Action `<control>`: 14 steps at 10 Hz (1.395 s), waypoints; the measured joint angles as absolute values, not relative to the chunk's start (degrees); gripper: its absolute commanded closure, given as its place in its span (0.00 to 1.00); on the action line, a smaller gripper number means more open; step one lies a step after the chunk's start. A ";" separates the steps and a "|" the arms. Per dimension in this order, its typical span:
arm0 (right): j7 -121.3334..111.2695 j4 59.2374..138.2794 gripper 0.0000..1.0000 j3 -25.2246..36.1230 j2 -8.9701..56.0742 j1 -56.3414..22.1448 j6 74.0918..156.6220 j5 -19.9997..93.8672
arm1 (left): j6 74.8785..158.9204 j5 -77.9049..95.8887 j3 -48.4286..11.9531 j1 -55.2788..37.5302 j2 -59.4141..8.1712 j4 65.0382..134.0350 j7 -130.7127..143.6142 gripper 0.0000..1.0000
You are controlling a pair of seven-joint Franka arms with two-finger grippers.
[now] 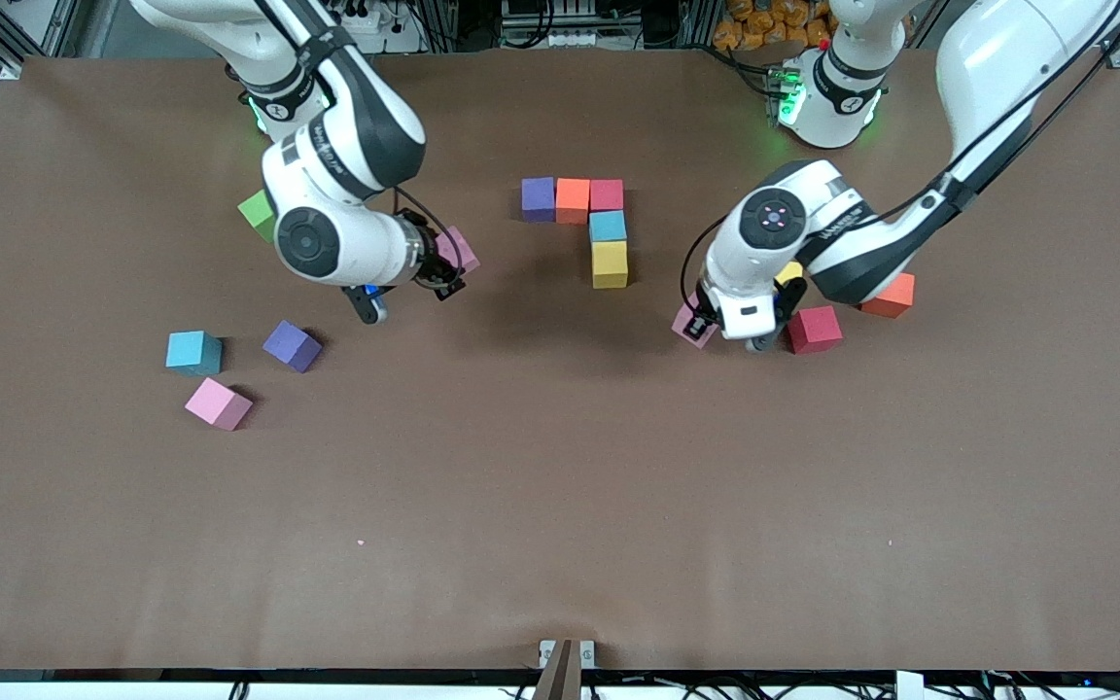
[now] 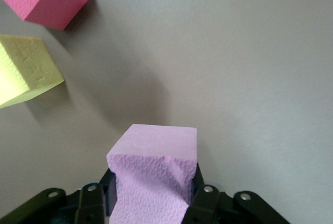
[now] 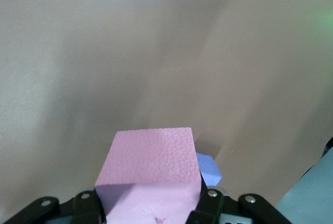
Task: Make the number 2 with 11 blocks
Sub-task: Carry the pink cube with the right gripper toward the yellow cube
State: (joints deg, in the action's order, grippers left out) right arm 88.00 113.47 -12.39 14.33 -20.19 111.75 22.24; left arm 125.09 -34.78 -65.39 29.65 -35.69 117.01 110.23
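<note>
In the front view, the unfinished number 2 lies in the upper middle of the frame. It has a top row of three cubes, a blue cube under that row's end toward the left arm, and the yellow cube lowest. I judge that the next place to fill is just beside the yellow cube, toward the right arm's end of the table.

The right gripper hangs over bare table toward that end and holds the first pink cube. The free place lies between this cube and the yellow cube, so the way looks open to you.

The left gripper is lifted above the table, a little lower in the frame than the yellow cube and toward the left arm's end. It is closed on the second pink cube. From there the yellow cube stands between it and the free place, so I would send the right arm first.

In the left wrist view, the fingers press the second pink cube so firmly that its foam dents.

In the right wrist view, the first pink cube sits clamped between the fingers, with a flat face turned toward the camera. You may need to square it to the row.
</note>
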 measured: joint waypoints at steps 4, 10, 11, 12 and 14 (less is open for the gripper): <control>94.38 114.95 1.00 -12.79 16.53 -20.36 112.33 24.46 | 124.96 -33.68 -65.53 31.57 -35.61 114.85 110.96 1.00; 97.02 114.57 1.00 -16.39 19.26 -20.95 117.26 29.04 | 124.89 -33.68 -65.75 31.47 -35.61 114.76 112.68 1.00; 98.32 115.22 1.00 -18.38 19.92 -21.27 123.96 29.05 | 124.89 -33.68 -65.78 31.47 -35.61 114.76 112.76 1.00; 99.40 116.15 1.00 -19.40 20.58 -22.22 129.58 29.05 | 124.89 -33.68 -65.80 31.47 -35.61 114.76 112.92 1.00; 100.21 117.33 1.00 -19.73 21.40 -25.19 135.65 29.05 | 124.89 -33.68 -65.87 31.44 -35.61 114.70 113.32 1.00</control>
